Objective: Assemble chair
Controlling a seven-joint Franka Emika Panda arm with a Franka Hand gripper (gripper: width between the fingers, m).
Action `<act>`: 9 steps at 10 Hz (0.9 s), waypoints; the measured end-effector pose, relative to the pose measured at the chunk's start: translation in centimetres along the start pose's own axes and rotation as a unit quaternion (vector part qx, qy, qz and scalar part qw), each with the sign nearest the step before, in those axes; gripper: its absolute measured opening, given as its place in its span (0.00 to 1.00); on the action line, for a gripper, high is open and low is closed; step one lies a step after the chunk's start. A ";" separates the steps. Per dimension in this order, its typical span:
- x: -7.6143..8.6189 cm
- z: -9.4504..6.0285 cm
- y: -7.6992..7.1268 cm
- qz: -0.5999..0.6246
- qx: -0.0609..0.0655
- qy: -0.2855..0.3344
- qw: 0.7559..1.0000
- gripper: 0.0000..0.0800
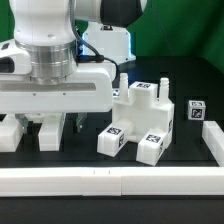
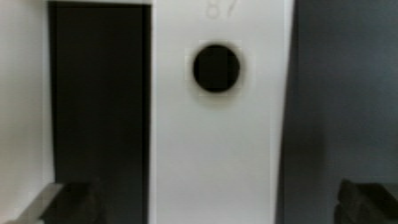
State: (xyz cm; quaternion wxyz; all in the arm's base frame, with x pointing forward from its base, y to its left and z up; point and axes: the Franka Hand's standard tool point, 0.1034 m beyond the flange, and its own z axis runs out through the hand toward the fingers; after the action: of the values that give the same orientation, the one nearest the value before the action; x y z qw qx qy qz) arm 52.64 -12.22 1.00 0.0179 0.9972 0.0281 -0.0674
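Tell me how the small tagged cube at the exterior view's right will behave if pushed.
The small tagged cube looks like solid plastic, so probably stiff. Flat faces and squat shape suggest it slides rather than rolls or tips. Small, so likely light.

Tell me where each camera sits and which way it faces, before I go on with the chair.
Exterior view: off the arm, outside the white rail, looking across the black table at the tagged chair parts; shows the arm's white body and the open gripper.
Wrist view: on the wrist, looking down between the fingertips at a white holed part.
Shared: the gripper, and probably the part under it.
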 end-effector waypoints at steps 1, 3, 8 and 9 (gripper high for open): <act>-0.2 0.2 0.0 0.000 0.000 -0.001 1.000 0.81; -0.3 0.4 0.0 0.000 0.000 -0.003 1.000 0.81; -0.4 0.5 -0.1 0.000 0.000 -0.003 1.000 0.80; -0.4 0.5 0.0 0.001 0.000 -0.003 1.000 0.80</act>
State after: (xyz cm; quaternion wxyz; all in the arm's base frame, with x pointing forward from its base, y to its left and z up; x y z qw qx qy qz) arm 52.17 -12.27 0.57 0.0184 0.9970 0.0275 -0.0702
